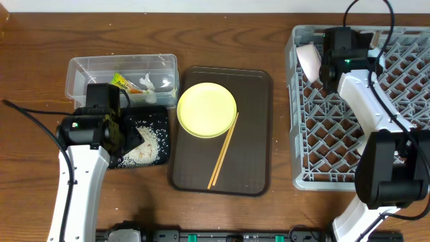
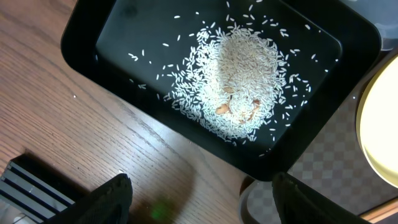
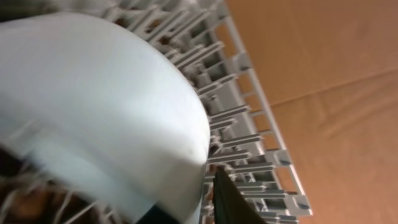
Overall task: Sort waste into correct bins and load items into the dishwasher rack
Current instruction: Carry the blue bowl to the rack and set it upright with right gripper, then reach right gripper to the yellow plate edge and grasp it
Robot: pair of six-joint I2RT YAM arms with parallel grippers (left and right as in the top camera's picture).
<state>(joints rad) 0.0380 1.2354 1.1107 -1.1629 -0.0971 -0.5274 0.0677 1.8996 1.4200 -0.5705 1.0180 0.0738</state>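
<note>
The black bin point(image 1: 158, 115) holds a heap of loose white rice point(image 2: 239, 78). My left gripper point(image 2: 205, 205) hangs open and empty above the bin's near edge. The clear bin point(image 1: 80, 70) holds the green-and-yellow wrapper point(image 1: 121, 82) and white tissue bits point(image 1: 149, 83). The yellow plate point(image 1: 207, 109) and two chopsticks point(image 1: 223, 151) lie on the brown tray point(image 1: 255, 134). My right gripper point(image 3: 205, 205) is shut on the rim of the white bowl point(image 3: 93, 99), held over the grey rack. The blue bowl and green cup are out of view.
The tray's rounded corner point(image 2: 249, 199) lies just beside the black bin. The rack's upright pegs point(image 3: 249, 124) stand below the bowl. The right arm reaches across the rack. Bare wooden table point(image 1: 40, 40) surrounds the bins.
</note>
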